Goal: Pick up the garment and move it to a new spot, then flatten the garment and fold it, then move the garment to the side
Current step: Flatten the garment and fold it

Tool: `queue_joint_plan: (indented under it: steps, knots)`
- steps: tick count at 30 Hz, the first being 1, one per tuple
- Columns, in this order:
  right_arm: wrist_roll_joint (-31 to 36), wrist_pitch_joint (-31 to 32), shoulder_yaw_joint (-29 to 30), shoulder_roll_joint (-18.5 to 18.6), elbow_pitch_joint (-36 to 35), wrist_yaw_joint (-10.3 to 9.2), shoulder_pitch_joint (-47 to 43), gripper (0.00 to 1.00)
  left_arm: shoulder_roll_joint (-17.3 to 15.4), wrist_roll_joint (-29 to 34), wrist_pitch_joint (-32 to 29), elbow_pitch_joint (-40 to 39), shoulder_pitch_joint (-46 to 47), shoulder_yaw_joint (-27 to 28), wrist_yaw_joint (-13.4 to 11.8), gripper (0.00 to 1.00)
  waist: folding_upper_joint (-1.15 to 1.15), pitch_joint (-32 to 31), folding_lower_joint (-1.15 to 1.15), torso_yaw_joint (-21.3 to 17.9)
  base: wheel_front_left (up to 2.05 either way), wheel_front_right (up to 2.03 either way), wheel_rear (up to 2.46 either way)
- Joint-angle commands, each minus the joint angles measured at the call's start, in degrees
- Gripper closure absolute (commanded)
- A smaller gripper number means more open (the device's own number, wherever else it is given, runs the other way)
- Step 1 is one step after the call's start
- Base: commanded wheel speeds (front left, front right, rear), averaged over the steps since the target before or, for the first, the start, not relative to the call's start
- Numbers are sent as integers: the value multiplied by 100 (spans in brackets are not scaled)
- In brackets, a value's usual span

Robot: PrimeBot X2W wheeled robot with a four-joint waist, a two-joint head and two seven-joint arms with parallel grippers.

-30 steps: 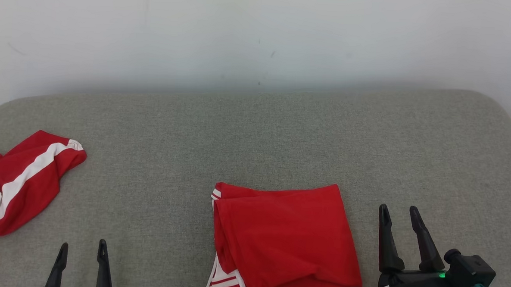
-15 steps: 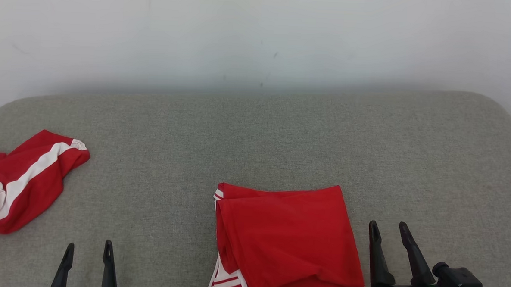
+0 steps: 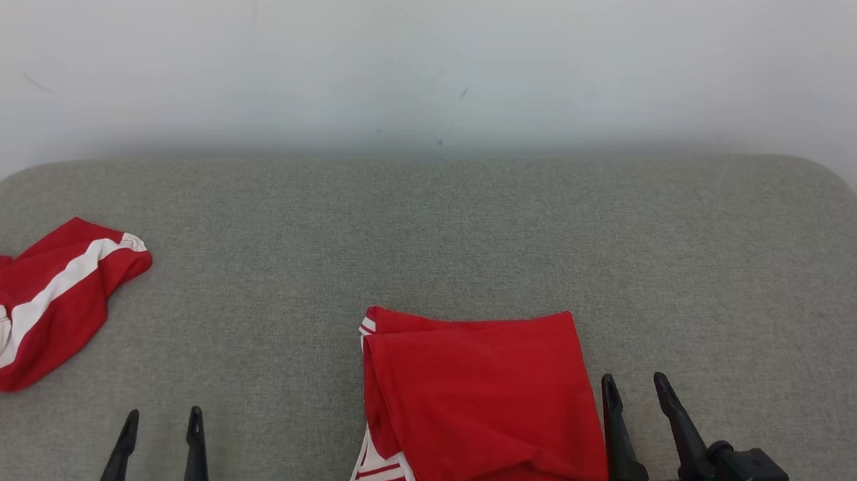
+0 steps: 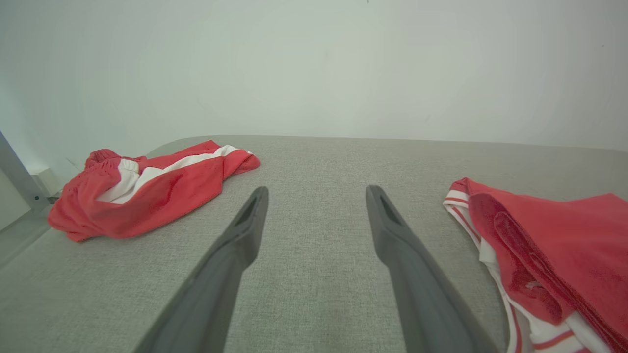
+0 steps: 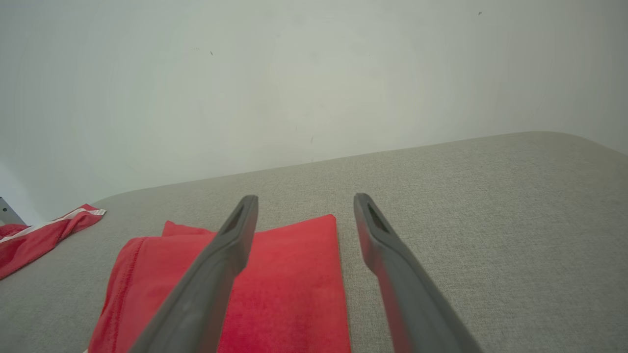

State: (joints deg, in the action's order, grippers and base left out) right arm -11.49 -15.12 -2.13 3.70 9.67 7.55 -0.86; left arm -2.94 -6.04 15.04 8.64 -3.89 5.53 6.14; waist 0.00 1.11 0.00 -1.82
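Widest of all, a grey woven padded surface (image 3: 473, 221), rounded at the far corners, set against a plain white wall (image 3: 437, 53). On it, near and a little right of centre, a folded red garment (image 3: 479, 394): a tidy rectangle lying flat, white-striped trim peeking out along its left edge and near-left corner. Probably folded already and awaiting only the shift to the side, hence its place straight in front of the robot, within reach of both arms.

At the far left edge, well apart, a crumpled red garment with a white stripe (image 3: 35, 310), bunched and unflattened. Possibly parked there to keep the working area free, though impossible to say for sure.

Smaller yet, the right gripper (image 3: 632, 378), just beside the folded garment's near-right corner, fingers spread wide and grasping nothing. From its own wrist, one finger over the cloth's right border, the other over bare fabric; contact with the cloth not clear.

Smallest in view, the left gripper (image 3: 163, 411), near the front edge between the two garments, likewise fully spread and empty, over bare fabric.
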Motion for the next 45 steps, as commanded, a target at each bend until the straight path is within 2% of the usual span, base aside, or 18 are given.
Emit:
queue_joint_plan:
  steps: [1, 6, 13, 20, 30, 31, 32, 34, 45]
  knots:
    - [14, -2, 5, -34, -20, -14, -32, 0, 10, 49, 20, 6, -60, -93, 39, 0, 0, 2, 0, -10, 0, 0, 0]
    - [-11, -2, 23, -48, -31, -14, -13, 0, 11, -43, 20, 16, -73, -520, 86, 0, 0, 21, 0, -38, 0, 0, 0]
    - [-25, -2, 17, -58, -34, -14, 90, 0, 5, -199, 19, 393, 55, -1796, 126, 0, 0, 151, 0, -205, 0, 0, 0]
    - [-56, -2, 20, -71, -36, -14, 171, 0, -10, -329, 20, 1060, 272, -2819, 134, 0, 0, 314, 0, -440, 0, 0, 0]
    - [-65, -2, 11, -83, -36, -14, 249, 0, -120, -622, 20, 1640, 661, -3161, 130, 0, 0, 459, 0, -638, 0, 0, 0]
    - [-64, -2, 10, -84, -30, -14, 258, 0, -120, -654, 20, 1668, 691, -3181, 130, 13, 0, 463, 0, -644, 0, 0, 0]
    - [-62, -2, 11, -84, -28, -14, 262, 0, -122, -684, 20, 1696, 712, -3199, 130, 54, 0, 467, 0, -646, 0, 0, 0]
    - [-53, -2, 27, -87, -30, -14, 257, 0, -122, -727, 20, 1719, 774, -3227, 130, 100, 0, 471, 0, -635, 0, 0, 0]
    - [-75, -2, 136, -90, 5, -14, 130, 0, -231, -762, 20, 1330, 568, -2751, 131, 100, 0, 345, 0, -394, 0, 0, 0]
